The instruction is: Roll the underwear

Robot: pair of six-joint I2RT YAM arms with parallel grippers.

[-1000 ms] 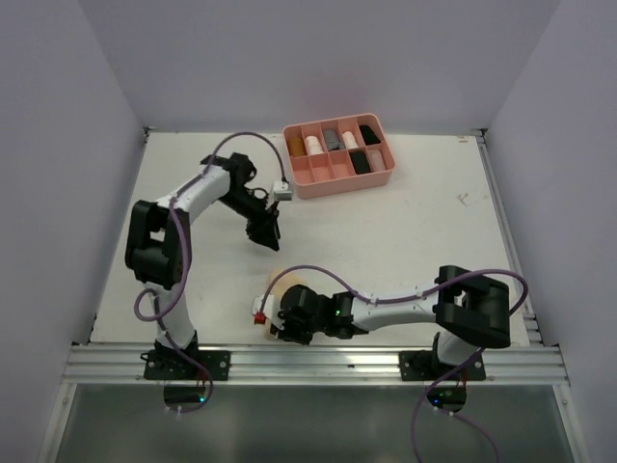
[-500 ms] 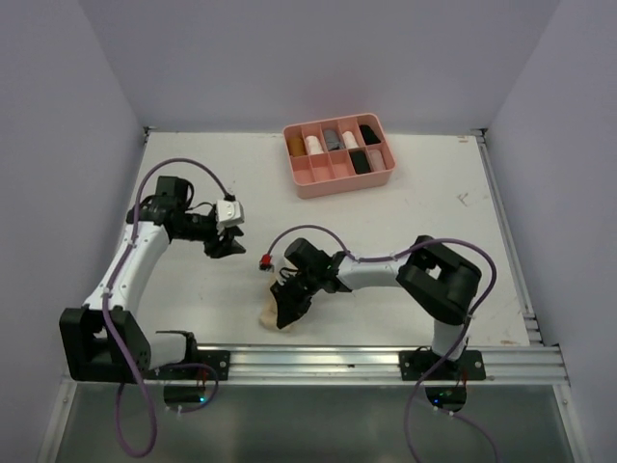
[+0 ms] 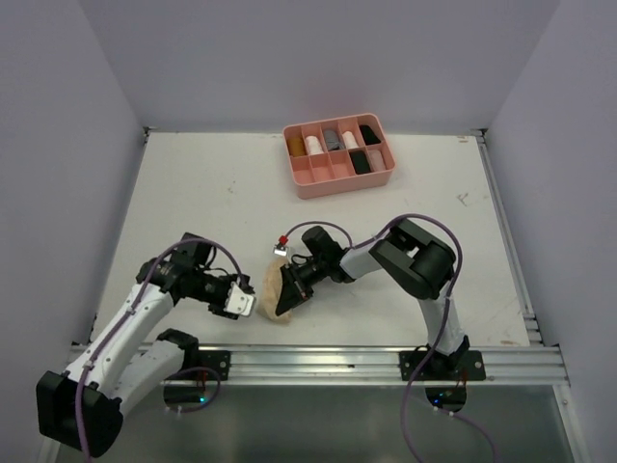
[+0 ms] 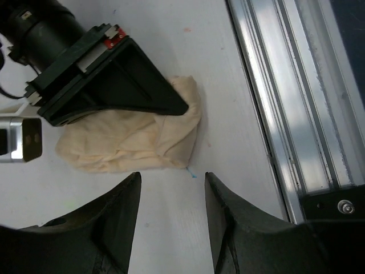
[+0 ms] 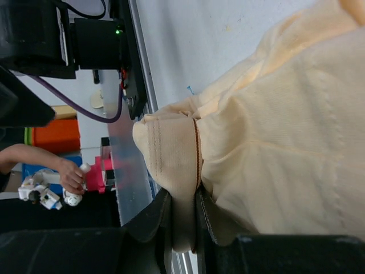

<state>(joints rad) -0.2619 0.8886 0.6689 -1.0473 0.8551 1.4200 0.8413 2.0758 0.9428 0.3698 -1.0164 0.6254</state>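
The pale tan underwear [image 3: 274, 289] is being held in a crumpled heap on the white table [image 3: 193, 193], close to the near edge and just inside the aluminium rail [image 3: 318, 362]. In the left wrist view the cloth [image 4: 128, 142] is being shown lying bunched on the surface, with the right gripper pressed onto it. In the right wrist view a seamed fold of the garment [image 5: 274, 114] is being pinched tightly between the two fingers [image 5: 154, 222] of the right gripper [image 3: 287, 297], so that gripper is being seen clamped on the cloth. The underwear is being approached from its left side by the left gripper [image 3: 241, 301], which is being held just beside it without touching. Its jaws are being shown about half open, with nothing between them. A pink divided tray [image 3: 342, 183] is being seen well apart, toward the far side of the table.
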